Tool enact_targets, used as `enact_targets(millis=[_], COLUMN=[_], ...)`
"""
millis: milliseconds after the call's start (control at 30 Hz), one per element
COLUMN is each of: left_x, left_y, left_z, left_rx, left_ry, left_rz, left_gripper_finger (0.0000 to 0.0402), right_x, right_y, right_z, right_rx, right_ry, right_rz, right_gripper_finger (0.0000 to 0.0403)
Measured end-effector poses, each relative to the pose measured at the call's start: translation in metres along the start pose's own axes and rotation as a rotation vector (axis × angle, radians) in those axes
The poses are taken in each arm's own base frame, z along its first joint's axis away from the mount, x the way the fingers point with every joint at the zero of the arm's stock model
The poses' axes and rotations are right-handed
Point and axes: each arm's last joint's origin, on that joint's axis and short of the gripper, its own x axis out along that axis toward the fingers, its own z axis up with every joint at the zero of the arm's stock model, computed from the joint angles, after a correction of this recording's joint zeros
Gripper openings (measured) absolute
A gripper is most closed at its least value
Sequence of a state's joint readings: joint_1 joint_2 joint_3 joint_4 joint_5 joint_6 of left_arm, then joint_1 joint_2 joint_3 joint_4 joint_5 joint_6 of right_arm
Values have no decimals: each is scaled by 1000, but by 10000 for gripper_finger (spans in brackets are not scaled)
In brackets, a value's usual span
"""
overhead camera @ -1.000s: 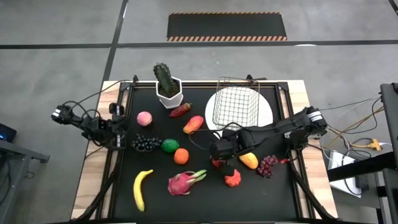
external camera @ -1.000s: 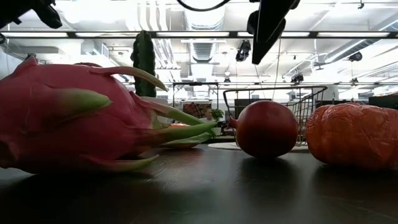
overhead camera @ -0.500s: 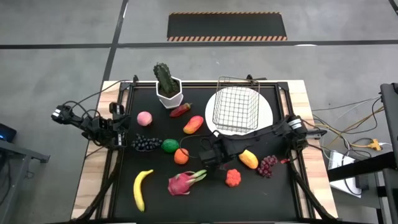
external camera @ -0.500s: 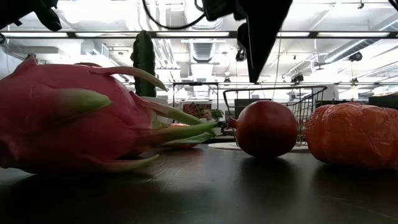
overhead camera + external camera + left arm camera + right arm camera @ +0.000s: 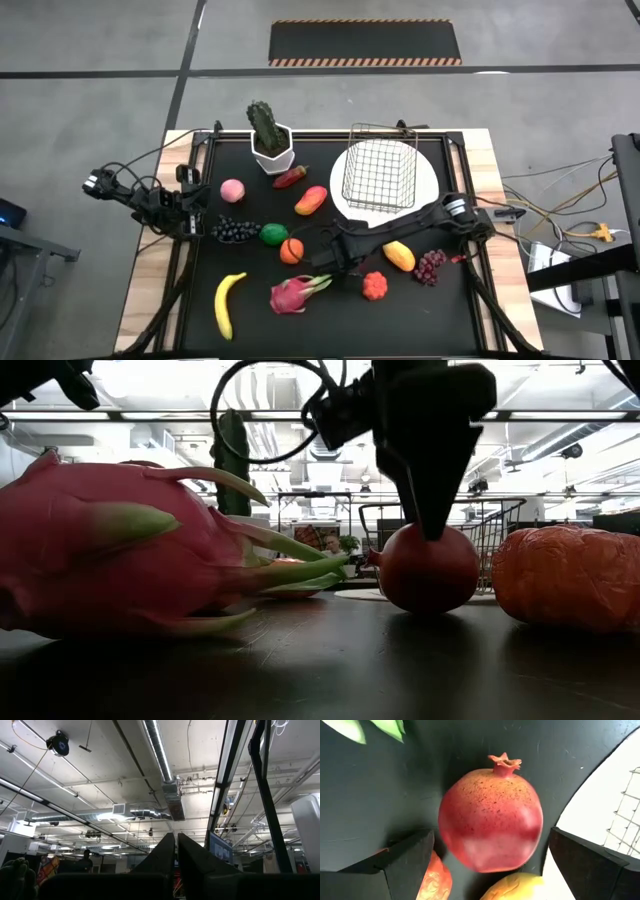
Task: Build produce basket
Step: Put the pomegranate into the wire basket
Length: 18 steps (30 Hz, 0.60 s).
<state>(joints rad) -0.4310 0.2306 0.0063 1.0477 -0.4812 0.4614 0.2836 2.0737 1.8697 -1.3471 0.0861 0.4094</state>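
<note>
A red pomegranate [image 5: 491, 827] lies on the black table, crown pointing sideways; the low view shows it too [image 5: 430, 568]. My right gripper [image 5: 491, 835] is open and low over it, one finger on each side, with no touch showing. In the high view the right gripper [image 5: 332, 260] hides the fruit. The wire basket [image 5: 378, 175] stands on a white plate [image 5: 428, 182] at the far right. My left gripper [image 5: 175, 857] is shut and empty at the table's left edge [image 5: 185, 205], pointing up.
Near the gripper lie a pink dragon fruit [image 5: 295, 293], an orange [image 5: 291, 250], a yellow mango [image 5: 400, 256], purple grapes [image 5: 430, 266] and an orange-red crumpled fruit [image 5: 375, 286]. Farther left are a banana [image 5: 226, 303], lime [image 5: 273, 234], dark grapes [image 5: 235, 231] and peach [image 5: 232, 190]. A potted cactus [image 5: 268, 135] stands far.
My right gripper has gone toward the table's left edge and come down, from well above the fruit to around the pomegranate. The pomegranate has stayed where it was.
</note>
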Motion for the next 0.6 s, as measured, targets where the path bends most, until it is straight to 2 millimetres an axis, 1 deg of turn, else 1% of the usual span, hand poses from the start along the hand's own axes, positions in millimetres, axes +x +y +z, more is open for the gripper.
enact_targets(millis=[167,233,300,500,567,600], left_x=[0,0,0,0,0,0], left_y=[0,0,0,0,0,0], left_z=[0,0,0,0,0,0], left_rx=[0,0,0,0,0,-1], left_ry=[0,0,0,0,0,0], left_rz=[0,0,0,0,0,-1], left_gripper_finger=[3,3,3,3,3,3], right_x=[8,9,9,7,7,7], right_y=[1,1,2,2,2,2], right_z=[2,3,3,3,3,3], right_rx=[-17,-23,-29,-42,-45,-50], right_ry=[-7,-16,-24,-33,-33,-33], right_rz=[-19,-15,-15,-11,-9,-8], right_gripper_finger=[378,367,345,253,232,230])
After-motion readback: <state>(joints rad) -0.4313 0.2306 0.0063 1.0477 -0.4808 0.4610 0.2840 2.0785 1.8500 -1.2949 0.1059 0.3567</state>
